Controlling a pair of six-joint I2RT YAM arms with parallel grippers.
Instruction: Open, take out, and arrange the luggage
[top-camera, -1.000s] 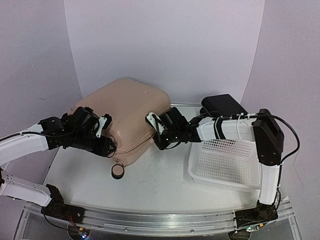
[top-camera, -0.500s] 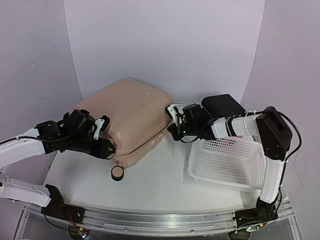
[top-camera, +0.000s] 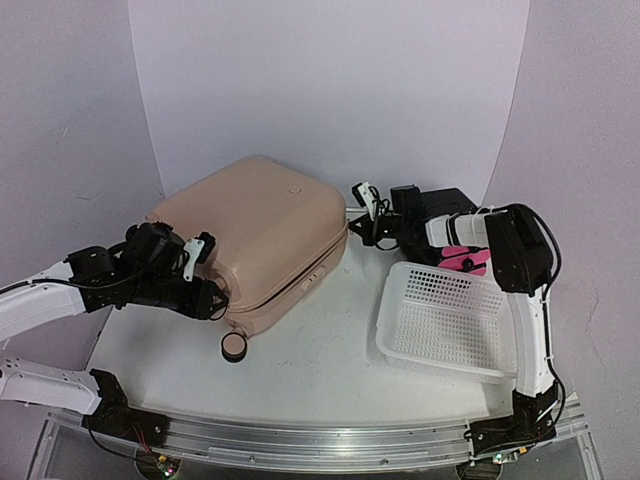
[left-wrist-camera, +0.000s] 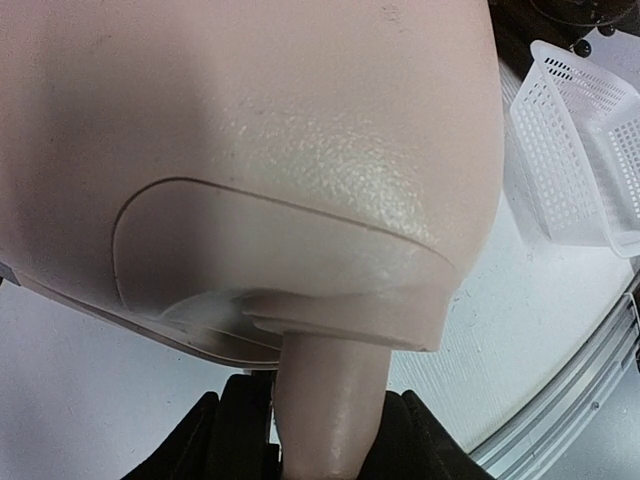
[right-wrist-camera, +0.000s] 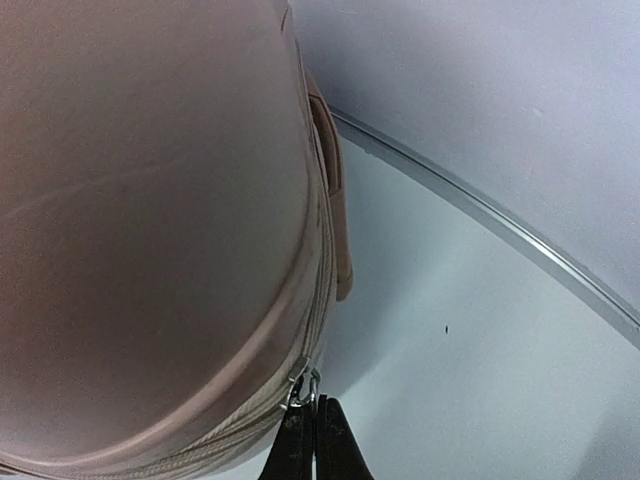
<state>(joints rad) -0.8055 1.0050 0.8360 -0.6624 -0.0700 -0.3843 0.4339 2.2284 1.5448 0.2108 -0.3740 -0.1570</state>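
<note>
Luggage (top-camera: 255, 225): laid flat between left gripper (left-wrist-camera: 325, 445) and right gripper (right-wrist-camera: 310, 428).
Basket (top-camera: 388, 310): placed nearer than right gripper, apart from luggage.
Left gripper: half closed, wheel post (left-wrist-camera: 330, 395) clamped between fingers.
Right gripper: pinched shut on zipper pull (right-wrist-camera: 304, 385).

Back wall: curved pale lilac sheet (top-camera: 330, 80), plain, bending forward at both sides.
Side walls: pale lilac panels (top-camera: 60, 120), faintly creased.
Table: white top (top-camera: 320, 350), straight far edge.
Near edge: metal rail (top-camera: 320, 435), silver, slotted.
Light: soft, even, with faint shadows on the white top.
</note>
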